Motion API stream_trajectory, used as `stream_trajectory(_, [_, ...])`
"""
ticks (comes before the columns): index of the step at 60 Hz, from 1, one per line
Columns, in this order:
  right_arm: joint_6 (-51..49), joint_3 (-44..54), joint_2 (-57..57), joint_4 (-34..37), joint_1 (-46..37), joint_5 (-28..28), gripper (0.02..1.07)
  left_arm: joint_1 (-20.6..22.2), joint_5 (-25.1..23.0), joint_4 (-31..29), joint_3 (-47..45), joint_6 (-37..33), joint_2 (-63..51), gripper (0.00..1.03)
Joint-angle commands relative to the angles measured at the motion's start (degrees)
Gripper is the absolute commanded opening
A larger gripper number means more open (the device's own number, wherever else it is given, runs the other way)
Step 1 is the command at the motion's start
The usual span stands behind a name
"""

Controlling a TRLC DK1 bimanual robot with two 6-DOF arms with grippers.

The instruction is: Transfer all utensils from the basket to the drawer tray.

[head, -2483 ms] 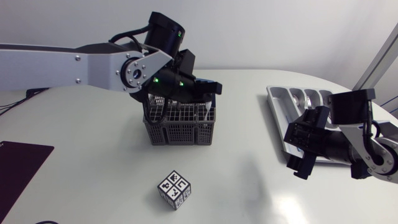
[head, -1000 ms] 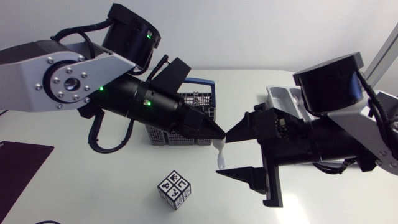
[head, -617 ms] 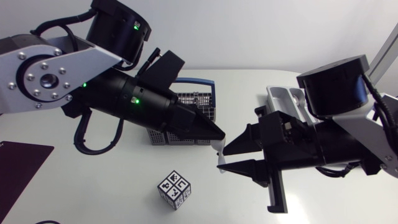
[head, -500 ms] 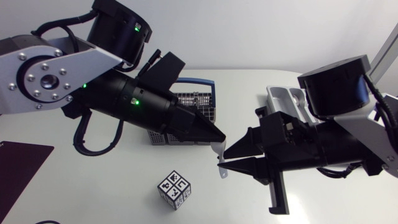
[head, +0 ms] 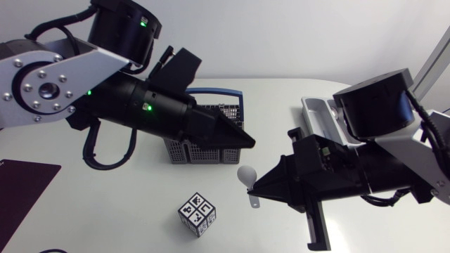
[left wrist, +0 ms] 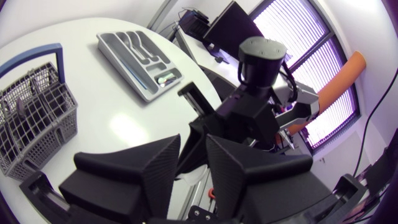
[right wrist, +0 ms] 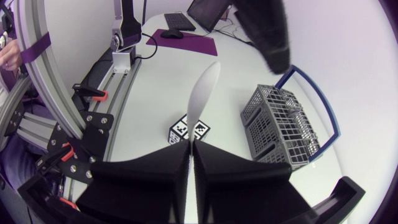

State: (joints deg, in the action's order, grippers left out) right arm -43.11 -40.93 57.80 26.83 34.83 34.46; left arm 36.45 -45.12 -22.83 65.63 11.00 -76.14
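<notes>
A white plastic spoon (head: pixel 246 176) hangs above the table between both arms, and my right gripper (head: pixel 254 190) is shut on its handle. In the right wrist view the spoon (right wrist: pixel 202 99) sticks out ahead of the shut fingers (right wrist: pixel 191 148). My left gripper (head: pixel 246 143) hovers just above and to the left of the spoon, apart from it. Its fingers (left wrist: pixel 193 148) stand open with nothing between them. The grey wire basket (head: pixel 211 149) with a blue handle sits behind the left arm, partly hidden. The grey drawer tray (head: pixel 318 116) lies at the right, behind the right arm.
A black-and-white marker cube (head: pixel 197 214) stands on the table in front of the basket, just left of the hanging spoon. A dark purple mat (head: pixel 21 190) lies at the left edge of the table.
The right gripper has shut on the spoon's handle. The left gripper has let go of the spoon and drawn back up and to the left; the spoon now tilts in the right gripper.
</notes>
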Motion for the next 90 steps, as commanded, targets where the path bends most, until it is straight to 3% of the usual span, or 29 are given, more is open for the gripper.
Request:
stream_trajectory(1, [-1.45, 2.08, -0.06, 1.03, 0.33, -0.71, 0.08, -2.08, 0.48, 2.7, 1.61, 3.5, 0.99, 0.51])
stream_trajectory(6, [-2.68, 2.87, 0.21, 1.3, -0.99, -2.73, 0.08, -4.37, 2.67, 8.59, 1.79, 9.21, 0.99, 0.56])
stream_trajectory(14, [-5.58, 3.49, 0.3, 1.56, -7.41, -5.89, 0.08, -6.83, 8.03, 9.38, 2.75, 11.23, -0.24, 0.56])
stream_trajectory(24, [-11.12, 4.28, 0.21, 1.03, -18.22, -10.11, 0.08, -9.64, 13.48, 8.15, 2.31, 10.44, -2.26, 0.56])
stream_trajectory(39, [-22.72, 5.86, 1.26, -4.33, -37.29, -14.51, 0.08, -8.67, 24.73, 6.22, -0.06, 4.99, -3.67, 0.55])
stream_trajectory(53, [-34.58, 8.67, 5.83, -14.7, -52.58, -16.53, 0.08, -8.41, 28.07, 5.78, -1.03, 3.94, -4.72, 0.55])
stream_trajectory(67, [-43.11, 9.9, 14.36, -24.46, -62.87, -17.49, 0.08, -7.88, 31.15, 5.87, -3.31, 2.0, -4.98, 0.55])
stream_trajectory(78, [-46.36, 11.13, 21.21, -35.44, -66.03, -21.54, 0.08, -8.85, 31.24, 5.78, -4.54, 1.56, -4.37, 0.55])
stream_trajectory(90, [-47.94, 11.92, 26.13, -40.01, -66.12, -25.84, 0.08, -9.02, 31.24, 5.69, -5.77, 1.39, -3.23, 0.55])
